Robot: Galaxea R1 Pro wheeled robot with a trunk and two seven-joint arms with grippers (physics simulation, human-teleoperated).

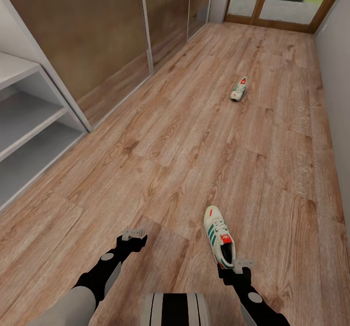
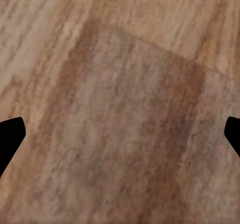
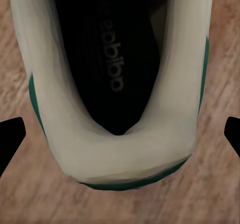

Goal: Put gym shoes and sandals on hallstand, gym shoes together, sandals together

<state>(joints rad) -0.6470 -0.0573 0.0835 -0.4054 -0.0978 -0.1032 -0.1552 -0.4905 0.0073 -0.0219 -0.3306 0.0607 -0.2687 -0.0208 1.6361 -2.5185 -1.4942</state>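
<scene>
At the lower right of the head view, the right tool hangs spread wide over the heel of the near shoe on the floor; the left tool, at lower left, gapes wide over bare planks. The far shoe lies at upper centre, well apart, and the white rack fills the left edge.

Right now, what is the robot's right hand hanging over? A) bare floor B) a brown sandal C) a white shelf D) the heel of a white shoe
D: the right gripper looks straight down on the near gym shoe, jaws wide either side of its heel.
</scene>
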